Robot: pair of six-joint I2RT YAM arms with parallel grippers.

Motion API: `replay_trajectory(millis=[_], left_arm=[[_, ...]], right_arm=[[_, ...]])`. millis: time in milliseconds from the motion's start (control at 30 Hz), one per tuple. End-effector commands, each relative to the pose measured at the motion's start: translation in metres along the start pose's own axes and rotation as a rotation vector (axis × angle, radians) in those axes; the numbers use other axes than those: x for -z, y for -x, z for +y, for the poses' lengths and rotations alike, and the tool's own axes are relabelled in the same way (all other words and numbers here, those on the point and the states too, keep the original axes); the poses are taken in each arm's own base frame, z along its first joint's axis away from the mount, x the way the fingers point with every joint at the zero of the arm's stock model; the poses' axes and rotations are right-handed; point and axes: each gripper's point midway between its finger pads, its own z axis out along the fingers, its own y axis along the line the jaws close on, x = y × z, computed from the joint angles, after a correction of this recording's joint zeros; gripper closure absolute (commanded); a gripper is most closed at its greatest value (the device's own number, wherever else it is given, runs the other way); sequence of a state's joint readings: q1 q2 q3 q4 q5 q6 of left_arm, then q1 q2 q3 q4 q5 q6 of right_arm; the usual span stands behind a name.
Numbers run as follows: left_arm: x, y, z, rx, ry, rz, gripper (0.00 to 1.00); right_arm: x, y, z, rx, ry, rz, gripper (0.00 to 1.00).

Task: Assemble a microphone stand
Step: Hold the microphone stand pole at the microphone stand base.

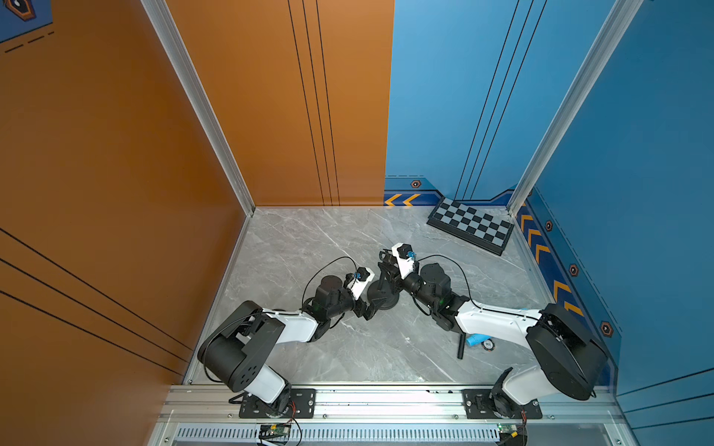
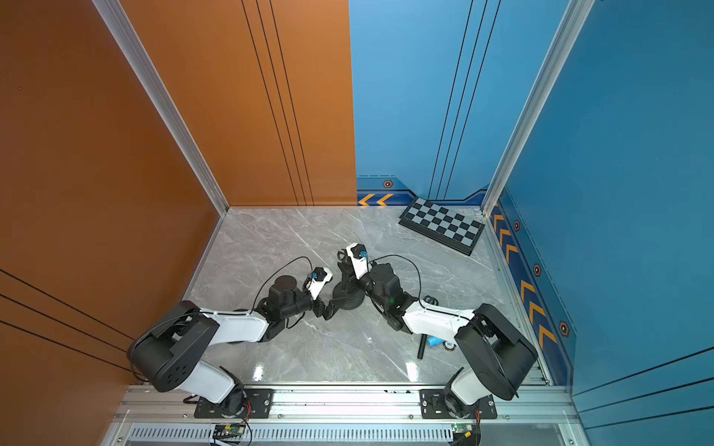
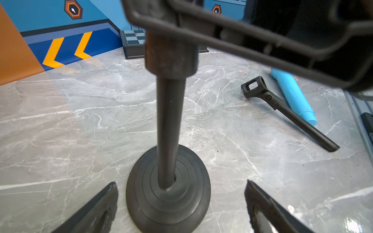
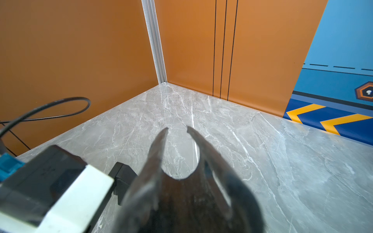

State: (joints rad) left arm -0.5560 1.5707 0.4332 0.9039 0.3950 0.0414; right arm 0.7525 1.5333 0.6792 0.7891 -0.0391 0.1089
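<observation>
The black microphone stand has a round ridged base on the marble table, and its pole stands upright in the base's centre. My right gripper is shut on the pole's thicker upper collar. My left gripper is open and just short of the stand, higher than its base, touching nothing. A black clip arm lies loose on the table beside a blue cylinder, under my right arm.
A folded chessboard lies at the back right corner. A small round disc sits next to the blue cylinder. Orange and blue walls close in the table on three sides, and an aluminium rail runs along the front.
</observation>
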Motion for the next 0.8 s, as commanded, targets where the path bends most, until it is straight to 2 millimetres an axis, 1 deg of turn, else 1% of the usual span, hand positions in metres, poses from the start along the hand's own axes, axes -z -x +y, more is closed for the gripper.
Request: replay_trajectory(millis=[0, 33, 133, 300, 467, 567, 667, 767], left_arm=[[-0.002, 0.0, 0.006, -0.023, 0.016, -0.045, 0.02], [-0.002, -0.005, 0.006, -0.015, 0.019, -0.039, 0.02], [0.001, -0.01, 0.008, -0.014, 0.039, -0.053, 0.02], [0.005, -0.013, 0.004, -0.033, 0.026, -0.052, 0.02], [0.002, -0.014, 0.009, 0.038, 0.014, -0.047, 0.01], [0.002, -0.015, 0.011, 0.036, 0.024, -0.046, 0.02], [0.002, -0.014, 0.013, 0.034, 0.034, -0.049, 0.02], [0.001, -0.013, 0.014, 0.036, 0.04, -0.05, 0.02]], right_arm=[[0.001, 0.002, -0.001, -0.021, -0.009, -0.064, 0.97], [0.002, -0.003, -0.003, -0.02, -0.016, -0.056, 0.97], [0.005, -0.016, -0.006, -0.005, -0.032, -0.03, 0.97], [0.006, -0.026, -0.01, 0.032, -0.041, 0.005, 0.97], [0.006, -0.037, -0.011, 0.094, -0.036, 0.046, 0.98], [0.002, -0.041, -0.017, 0.101, -0.036, 0.055, 0.98], [-0.003, -0.04, -0.024, 0.102, -0.046, 0.052, 0.98], [-0.006, -0.04, -0.021, 0.09, -0.027, 0.047, 0.98]])
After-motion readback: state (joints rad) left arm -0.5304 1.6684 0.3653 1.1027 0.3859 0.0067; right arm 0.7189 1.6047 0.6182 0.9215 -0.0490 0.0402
